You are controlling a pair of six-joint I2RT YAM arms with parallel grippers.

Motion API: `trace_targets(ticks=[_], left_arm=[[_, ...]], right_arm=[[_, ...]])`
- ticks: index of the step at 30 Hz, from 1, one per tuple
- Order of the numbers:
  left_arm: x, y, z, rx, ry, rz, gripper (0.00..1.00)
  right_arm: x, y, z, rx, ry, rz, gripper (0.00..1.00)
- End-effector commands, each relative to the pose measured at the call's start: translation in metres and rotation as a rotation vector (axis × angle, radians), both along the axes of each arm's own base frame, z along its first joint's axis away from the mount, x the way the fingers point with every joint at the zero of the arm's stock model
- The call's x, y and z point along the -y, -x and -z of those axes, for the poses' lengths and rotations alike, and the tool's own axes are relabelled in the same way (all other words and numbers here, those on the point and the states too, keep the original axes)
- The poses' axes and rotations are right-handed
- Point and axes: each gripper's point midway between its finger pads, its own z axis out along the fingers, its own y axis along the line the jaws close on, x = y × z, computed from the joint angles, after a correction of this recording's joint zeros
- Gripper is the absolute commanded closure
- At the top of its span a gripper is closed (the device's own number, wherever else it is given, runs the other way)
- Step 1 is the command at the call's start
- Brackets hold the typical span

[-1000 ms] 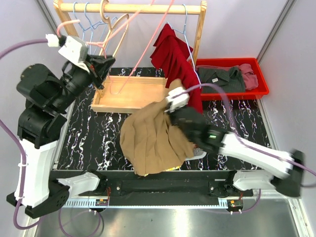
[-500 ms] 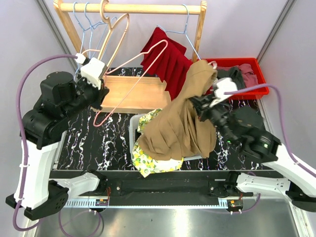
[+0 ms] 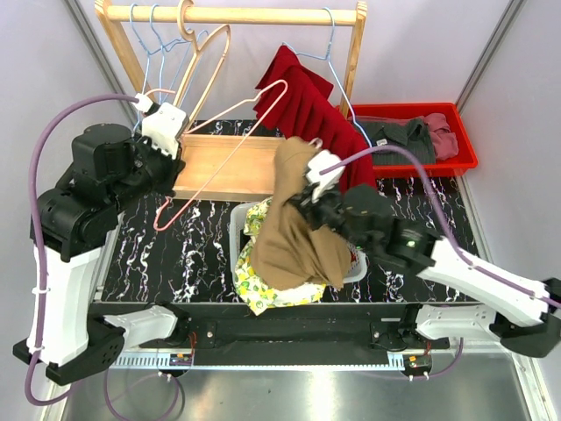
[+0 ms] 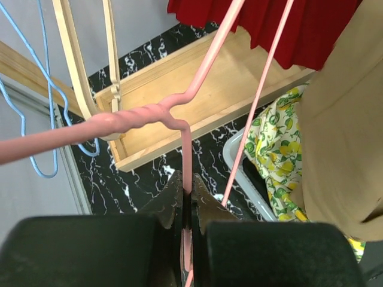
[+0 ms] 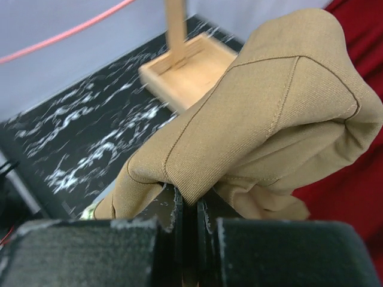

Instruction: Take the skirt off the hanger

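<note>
The tan skirt [image 3: 296, 228] hangs free of the hanger from my right gripper [image 3: 308, 191], which is shut on a fold of its waistband [image 5: 239, 149]. Its lower part drapes over a yellow lemon-print cloth [image 3: 254, 281] in a grey bin [image 3: 235, 230]. My left gripper [image 3: 168, 165] is shut on the wire of the bare pink hanger [image 3: 230, 140], held out over the wooden tray; the wire runs between the closed jaws in the left wrist view [image 4: 187, 155]. The skirt's edge also shows in that view [image 4: 341, 131].
A wooden rack [image 3: 232, 15] at the back carries blue and wooden hangers [image 3: 203, 61] and a red garment [image 3: 308, 110]. Its wooden base tray [image 3: 226, 167] lies under the pink hanger. A red bin [image 3: 465, 158] with clothes stands at the back right.
My right gripper has raised the skirt a little, still over the grey bin. My left gripper has tilted the pink hanger a little; its grip is unchanged.
</note>
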Motion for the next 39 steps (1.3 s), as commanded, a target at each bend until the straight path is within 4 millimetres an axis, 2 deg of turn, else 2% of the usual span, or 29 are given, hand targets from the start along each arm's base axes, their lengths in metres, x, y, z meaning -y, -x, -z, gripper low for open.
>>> trace_targets(ticks=[1, 3, 5, 6, 8, 9, 11, 12, 14, 15, 17, 20, 21, 22, 23, 24, 25, 26, 27, 28, 29, 30, 31, 32, 33, 35, 36, 38, 39], left_arm=[[-0.010, -0.006, -0.010, 0.028, -0.010, -0.066, 1.00], [-0.011, -0.009, 0.002, -0.021, -0.033, -0.081, 1.00], [-0.014, -0.011, 0.013, -0.067, -0.050, -0.108, 1.00], [-0.015, -0.011, 0.015, -0.072, -0.055, -0.118, 1.00], [-0.019, -0.013, 0.019, -0.082, -0.072, -0.140, 0.83], [-0.019, -0.014, 0.019, -0.084, -0.080, -0.142, 0.77], [-0.021, -0.015, 0.022, -0.102, -0.103, -0.148, 0.73], [-0.021, -0.016, 0.021, -0.104, -0.106, -0.149, 0.73], [-0.020, -0.015, 0.020, -0.112, -0.115, -0.131, 0.79], [-0.018, -0.014, 0.018, -0.110, -0.114, -0.119, 0.81], [-0.015, -0.010, 0.014, -0.103, -0.109, -0.085, 0.90], [-0.014, -0.006, 0.010, -0.084, -0.096, -0.070, 0.95], [-0.014, -0.005, 0.011, -0.084, -0.095, -0.068, 0.99], [-0.013, -0.004, 0.015, -0.093, -0.098, -0.055, 1.00], [-0.012, 0.000, 0.015, -0.091, -0.094, -0.043, 1.00], [-0.011, 0.002, 0.019, -0.097, -0.094, -0.030, 1.00], [-0.009, 0.003, 0.034, -0.135, -0.107, -0.012, 1.00], [-0.010, 0.009, 0.035, -0.119, -0.096, -0.008, 1.00], [-0.009, 0.012, 0.044, -0.128, -0.098, 0.005, 1.00], [-0.006, 0.010, 0.066, -0.158, -0.120, 0.026, 0.93], [-0.012, 0.018, 0.067, -0.129, -0.115, 0.024, 0.82], [-0.018, 0.017, 0.087, -0.160, -0.148, -0.001, 0.73], [-0.024, 0.020, 0.086, -0.122, -0.145, -0.020, 0.56], [-0.029, 0.020, 0.091, -0.122, -0.153, -0.039, 0.49], [-0.035, 0.020, 0.107, -0.149, -0.175, -0.065, 0.48], [-0.053, 0.018, 0.111, -0.120, -0.167, -0.130, 0.40], [-0.058, 0.017, 0.129, -0.153, -0.171, -0.142, 0.38], [-0.084, 0.006, 0.133, -0.113, -0.171, -0.244, 0.32], [-0.090, 0.001, 0.155, -0.151, -0.176, -0.262, 0.31]], right_arm=[[-0.053, 0.020, 0.042, -0.113, -0.035, -0.151, 0.98], [-0.063, 0.023, 0.078, -0.180, -0.010, -0.163, 0.98], [-0.067, 0.024, 0.099, -0.225, -0.004, -0.162, 0.98], [-0.068, 0.024, 0.120, -0.251, 0.025, -0.155, 0.98], [-0.068, 0.024, 0.143, -0.292, 0.048, -0.133, 0.99], [-0.066, 0.024, 0.167, -0.325, 0.088, -0.119, 0.99], [-0.066, 0.028, 0.191, -0.384, 0.113, -0.110, 0.99], [-0.063, 0.030, 0.217, -0.429, 0.168, -0.093, 0.99], [-0.061, 0.035, 0.242, -0.498, 0.209, -0.079, 0.96], [-0.059, 0.040, 0.264, -0.547, 0.275, -0.080, 0.92], [-0.053, 0.042, 0.276, -0.576, 0.337, -0.064, 0.85], [-0.041, 0.033, 0.255, -0.516, 0.366, -0.021, 0.76], [-0.037, 0.025, 0.227, -0.460, 0.325, 0.003, 0.70], [-0.035, 0.021, 0.211, -0.427, 0.302, 0.016, 0.64], [-0.031, 0.017, 0.193, -0.390, 0.288, 0.029, 0.48], [-0.024, 0.011, 0.158, -0.336, 0.244, 0.067, 0.36], [-0.019, 0.007, 0.139, -0.308, 0.225, 0.087, 0.24], [-0.011, 0.005, 0.125, -0.283, 0.232, 0.102, 0.14], [-0.005, 0.000, 0.088, -0.233, 0.170, 0.130, 0.01], [-0.001, -0.001, 0.071, -0.208, 0.147, 0.137, 0.00], [0.002, -0.001, 0.055, -0.184, 0.123, 0.139, 0.00], [0.007, -0.002, 0.029, -0.153, 0.070, 0.152, 0.00], [0.010, -0.003, 0.019, -0.139, 0.055, 0.163, 0.00], [0.013, -0.003, 0.012, -0.124, 0.056, 0.173, 0.00], [0.016, -0.004, -0.003, -0.100, 0.034, 0.192, 0.00], [0.018, 0.000, -0.019, -0.062, 0.009, 0.189, 0.00], [0.019, 0.002, -0.022, -0.051, 0.002, 0.185, 0.00], [0.018, 0.010, -0.031, -0.018, -0.031, 0.164, 0.00], [0.017, 0.014, -0.032, -0.010, -0.041, 0.154, 0.00]])
